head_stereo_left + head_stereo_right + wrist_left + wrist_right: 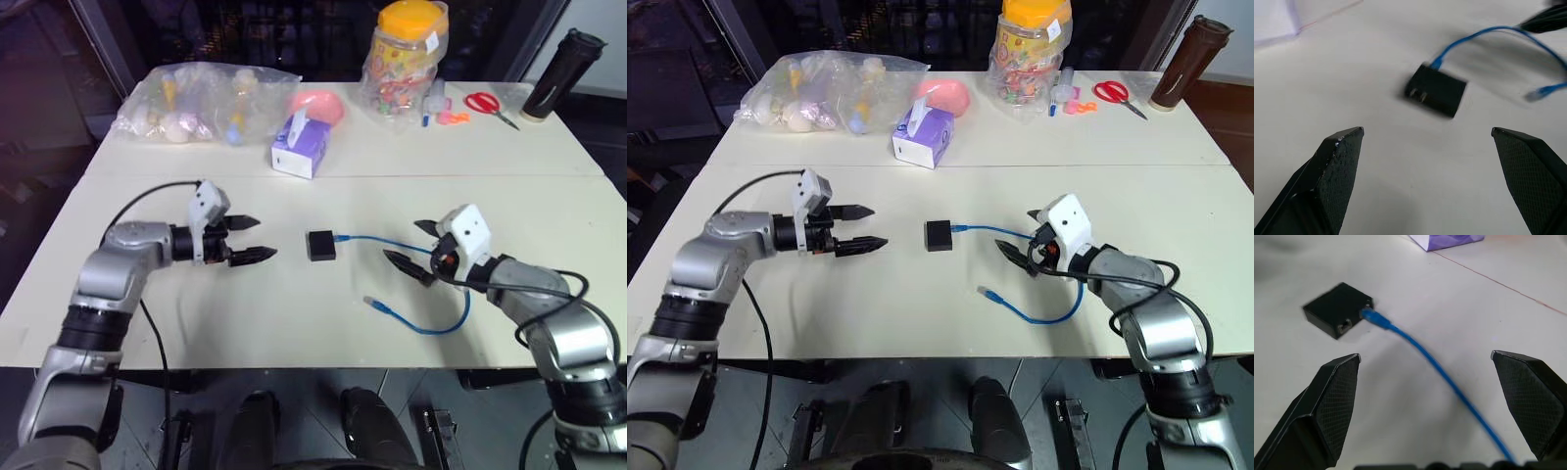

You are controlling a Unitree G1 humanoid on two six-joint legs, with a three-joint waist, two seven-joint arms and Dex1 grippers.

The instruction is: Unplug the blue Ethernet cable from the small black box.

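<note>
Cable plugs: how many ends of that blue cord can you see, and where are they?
2. One end of the blue Ethernet cable is plugged into the small black box; the other end lies loose on the table, near the front edge.

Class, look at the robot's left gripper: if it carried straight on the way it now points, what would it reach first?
Most likely the small black box. The left gripper, fingers open, points across bare table toward it, and the box sits between the fingers in its wrist view. Depth is uncertain; it may touch the table just short.
</note>
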